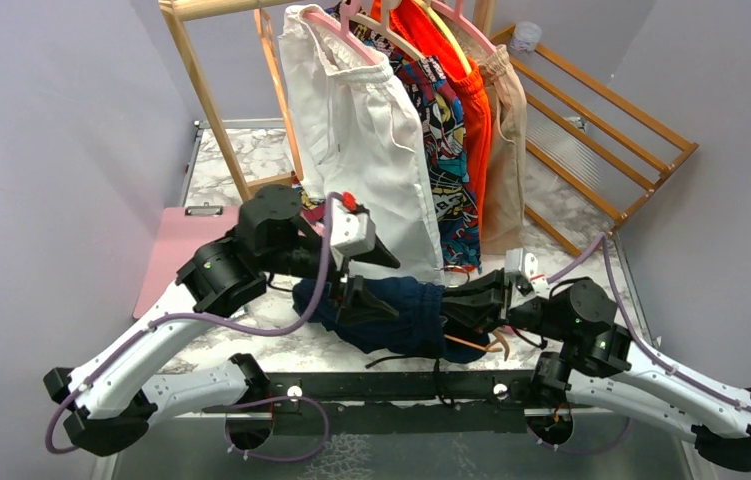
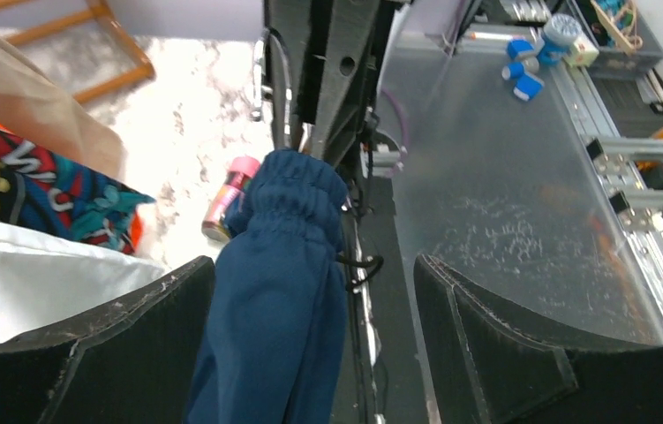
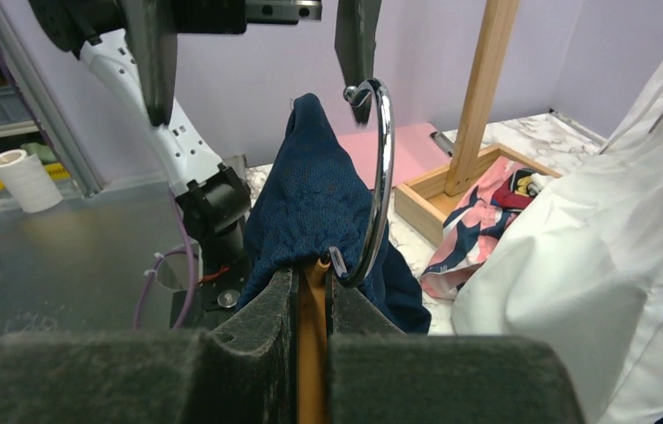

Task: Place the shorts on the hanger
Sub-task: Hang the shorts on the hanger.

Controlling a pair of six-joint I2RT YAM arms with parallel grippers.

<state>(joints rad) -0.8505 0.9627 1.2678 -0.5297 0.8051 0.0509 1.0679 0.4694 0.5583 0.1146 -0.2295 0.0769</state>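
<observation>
**Shorts**: navy, draped over the hanger and bunched against its metal hook.
**Hanger:** above the marble worktop, at its front edge, below the hung white shorts.
**Right claw**: clamped on the hanger's wooden neck.
**Left claw**: spread wide astride the shorts. There is a clear gap to one pad; contact with the other cannot be told.

Shorts at the table's near edge, seemingly over the hanger (hung garments behind)
</observation>
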